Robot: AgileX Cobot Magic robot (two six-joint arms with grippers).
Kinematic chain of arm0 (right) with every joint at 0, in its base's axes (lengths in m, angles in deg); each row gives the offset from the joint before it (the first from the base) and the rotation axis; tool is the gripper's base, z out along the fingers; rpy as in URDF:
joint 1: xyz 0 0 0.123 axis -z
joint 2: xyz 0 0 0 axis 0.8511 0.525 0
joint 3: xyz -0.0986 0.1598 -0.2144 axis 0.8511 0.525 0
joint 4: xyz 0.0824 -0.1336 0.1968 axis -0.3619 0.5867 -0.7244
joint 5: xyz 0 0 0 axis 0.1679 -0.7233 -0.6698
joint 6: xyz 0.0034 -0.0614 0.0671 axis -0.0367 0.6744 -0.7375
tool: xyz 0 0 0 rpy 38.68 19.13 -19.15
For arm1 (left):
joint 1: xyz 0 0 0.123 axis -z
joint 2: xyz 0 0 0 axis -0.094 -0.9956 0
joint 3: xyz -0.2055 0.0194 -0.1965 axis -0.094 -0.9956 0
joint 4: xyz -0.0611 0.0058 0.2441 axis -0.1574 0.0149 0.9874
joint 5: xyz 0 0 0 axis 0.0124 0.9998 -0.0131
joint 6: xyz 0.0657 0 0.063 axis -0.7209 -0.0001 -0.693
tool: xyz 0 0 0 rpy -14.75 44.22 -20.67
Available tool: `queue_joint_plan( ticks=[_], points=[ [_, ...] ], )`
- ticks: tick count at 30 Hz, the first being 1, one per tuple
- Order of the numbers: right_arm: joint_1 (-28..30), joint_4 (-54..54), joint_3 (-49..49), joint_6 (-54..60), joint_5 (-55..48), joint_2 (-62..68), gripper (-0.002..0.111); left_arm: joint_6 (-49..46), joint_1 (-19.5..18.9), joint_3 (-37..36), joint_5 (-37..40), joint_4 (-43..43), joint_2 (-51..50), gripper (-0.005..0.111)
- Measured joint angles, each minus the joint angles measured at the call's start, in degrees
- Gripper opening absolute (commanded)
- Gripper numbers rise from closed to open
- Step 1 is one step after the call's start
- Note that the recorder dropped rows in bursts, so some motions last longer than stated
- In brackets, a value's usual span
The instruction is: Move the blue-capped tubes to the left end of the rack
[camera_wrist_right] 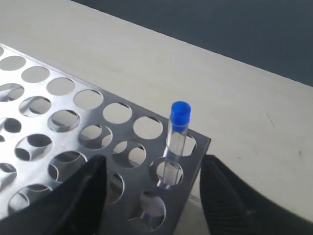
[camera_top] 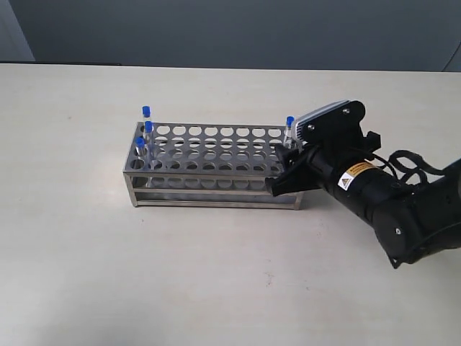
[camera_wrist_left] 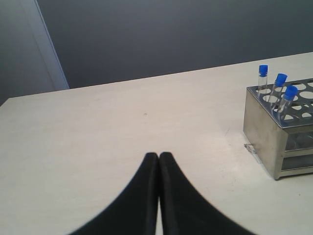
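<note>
The steel rack [camera_top: 216, 164] stands mid-table. Three blue-capped tubes [camera_top: 145, 112] [camera_top: 148, 127] [camera_top: 140, 143] stand in holes at its left end. A fourth blue-capped tube [camera_top: 289, 122] stands upright at the right end. My right gripper [camera_top: 286, 171] hovers over that right end, open. In the right wrist view its fingers [camera_wrist_right: 93, 181] straddle the rack's corner [camera_wrist_right: 198, 147], and the tube [camera_wrist_right: 178, 128] rises just ahead of the gap, untouched. My left gripper [camera_wrist_left: 159, 156] is shut and empty over bare table, well apart from the rack's left end [camera_wrist_left: 264, 132] and its tubes [camera_wrist_left: 280, 81].
Bare beige table surrounds the rack on all sides. A dark wall runs behind the table's far edge [camera_top: 230, 67]. Most holes in the rack's top plate [camera_wrist_right: 73, 107] hold nothing.
</note>
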Motion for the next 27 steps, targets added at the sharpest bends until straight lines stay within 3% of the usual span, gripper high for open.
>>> queue_joint_plan(
  ticks=[7, 8, 10, 11, 13, 27],
  points=[
    [0.0, 0.0, -3.8, 0.0, 5.18, 6.4, 0.054, 0.0, 0.0, 0.0, 0.0, 0.0, 0.0, 0.0],
    [0.0, 0.0, -4.0, 0.0, 6.98, 7.44, 0.05, 0.0, 0.0, 0.0, 0.0, 0.0, 0.0, 0.0],
    [0.0, 0.0, -4.0, -0.2, 9.09, 8.52, 0.028, 0.0, 0.0, 0.0, 0.0, 0.0, 0.0, 0.0],
    [0.0, 0.12, -4.0, -0.2, 9.33, 8.77, 0.012, 0.0, 0.0, 0.0, 0.0, 0.0, 0.0, 0.0],
    [0.0, 0.12, -4.0, -0.3, 9.8, 9.07, -0.001, 0.0, 0.0, 0.0, 0.0, 0.0, 0.0, 0.0],
    [0.0, -0.01, -4.0, 2.31, 10.69, 6.4, 0.002, 0.0, 0.0, 0.0, 0.0, 0.0, 0.0, 0.0]
  ],
)
